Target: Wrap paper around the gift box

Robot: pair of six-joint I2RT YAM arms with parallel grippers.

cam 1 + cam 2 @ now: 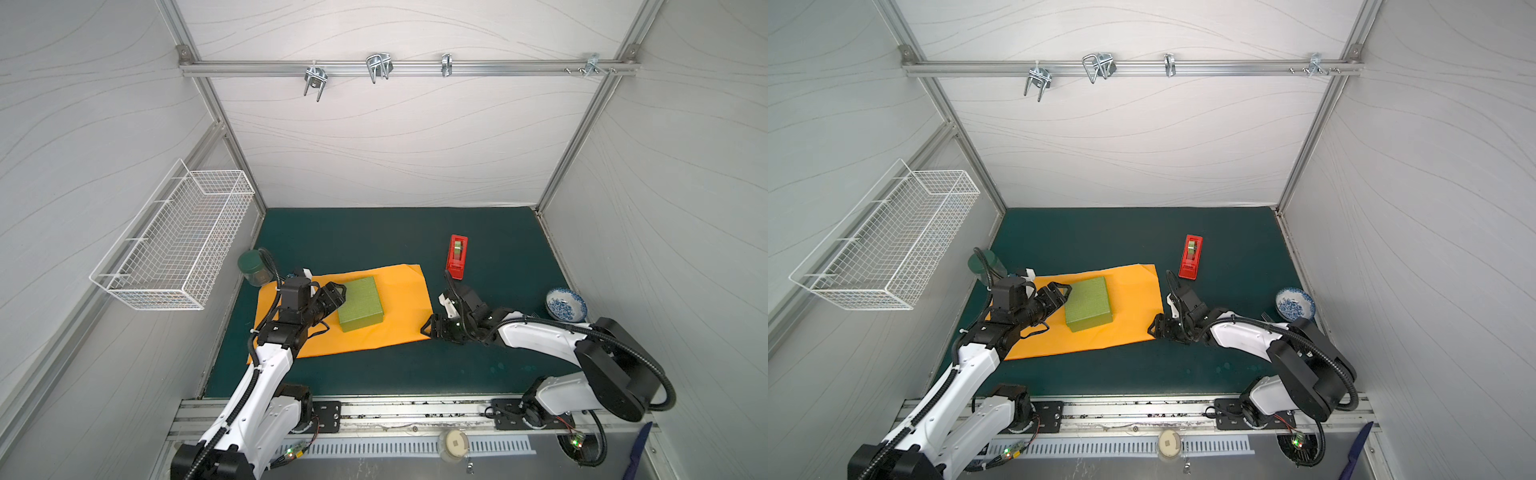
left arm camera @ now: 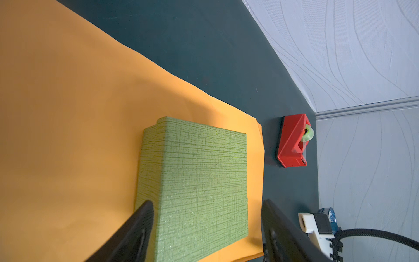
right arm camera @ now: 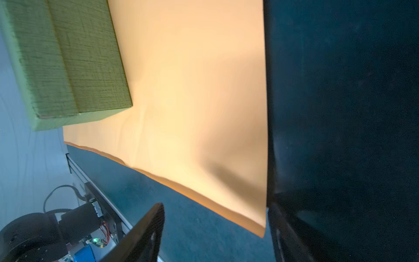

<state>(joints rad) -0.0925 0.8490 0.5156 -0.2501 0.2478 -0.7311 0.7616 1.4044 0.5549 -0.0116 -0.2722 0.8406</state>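
The olive-green gift box lies flat on the orange paper, near the sheet's middle. My left gripper is open and hovers above the box's left end; both fingers are clear of the box. My right gripper sits low at the paper's near right corner, open. The corner of the paper lies between its fingers, close to one of them. The box lies farther off in that view.
A red tape dispenser stands on the dark green mat behind the paper's right end. A green-lidded jar is at the far left. A blue-and-white bowl is at the right. A white wire basket hangs on the left wall.
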